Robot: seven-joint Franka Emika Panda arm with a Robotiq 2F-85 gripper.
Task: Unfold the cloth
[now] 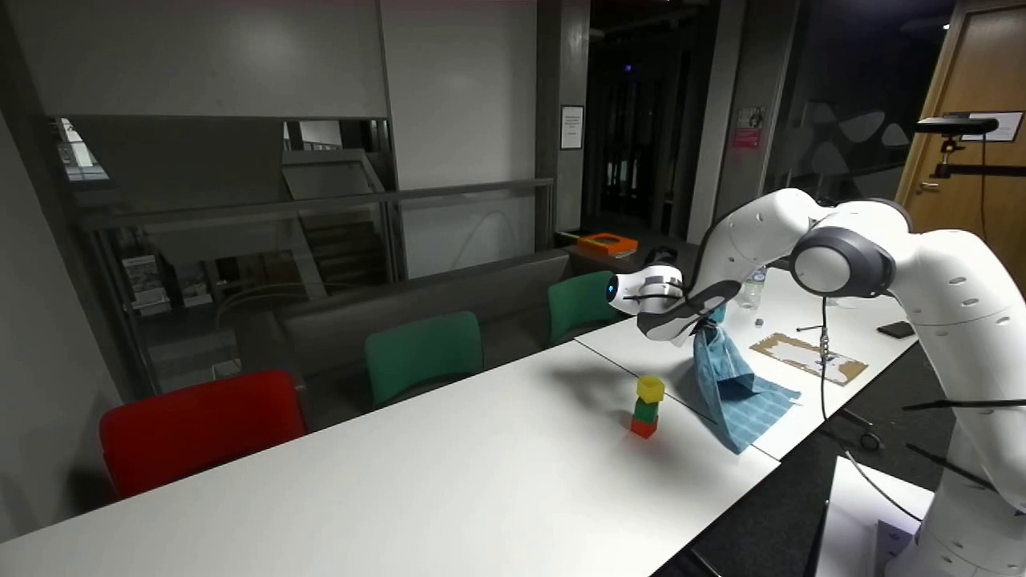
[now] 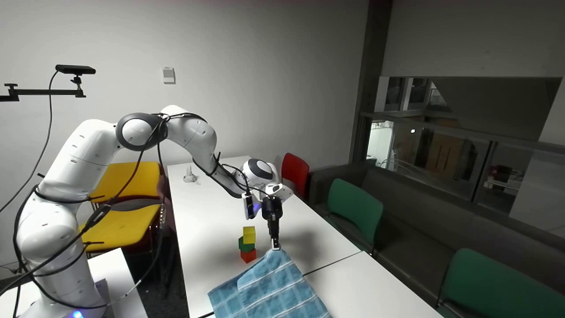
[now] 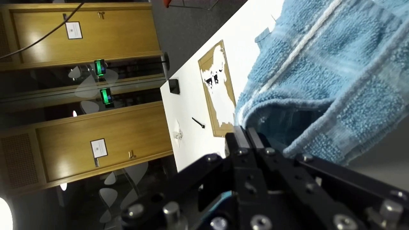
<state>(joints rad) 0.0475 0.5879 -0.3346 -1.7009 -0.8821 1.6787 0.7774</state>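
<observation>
The blue checked cloth (image 1: 741, 401) hangs from my gripper (image 2: 275, 247) in both exterior views. One corner is raised between the fingertips, while its lower part drapes onto the white table (image 1: 449, 481). Close up in the wrist view, the cloth (image 3: 322, 76) rises in folds, with a dark hollow beneath a curled hem just beyond the fingers (image 3: 241, 137). The fingers are pinched together on the edge of the fabric. In an exterior view a flap (image 2: 260, 276) lies folded over near the raised corner. Part of the cloth runs out of that view at the bottom.
A stack of yellow, green and red blocks (image 2: 247, 245) stands on the table close beside the cloth. A torn white-and-brown sheet (image 1: 809, 359), a clear bottle (image 1: 752, 290) and a dark flat item (image 1: 895, 329) lie farther along. Green chairs (image 1: 425, 357) line one side.
</observation>
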